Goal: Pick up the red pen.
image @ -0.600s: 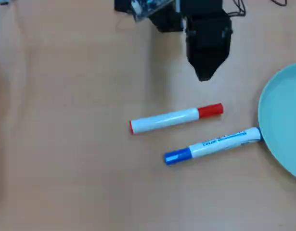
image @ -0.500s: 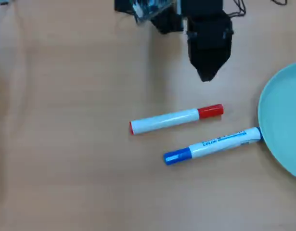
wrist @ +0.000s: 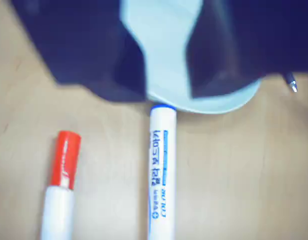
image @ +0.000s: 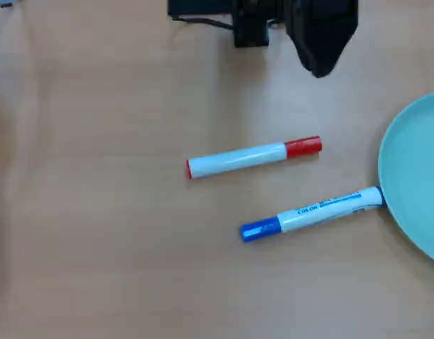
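The red pen [image: 252, 157] lies flat mid-table, a white barrel with its red cap to the right in the overhead view. In the wrist view it [wrist: 63, 175] is at the lower left, cap pointing up. My gripper [image: 321, 60] hangs at the table's far edge, above and right of the pen and well clear of it. In the wrist view the gripper [wrist: 169, 92] fills the top, its two dark jaws apart with nothing between them.
A white marker with a blue cap and blue lettering [image: 312, 210] lies below the red pen, its end touching a light teal plate [image: 414, 183] at the right edge. In the wrist view the marker [wrist: 161, 175] points at the plate [wrist: 209, 105]. The arm base [image: 252, 21] is at the top.
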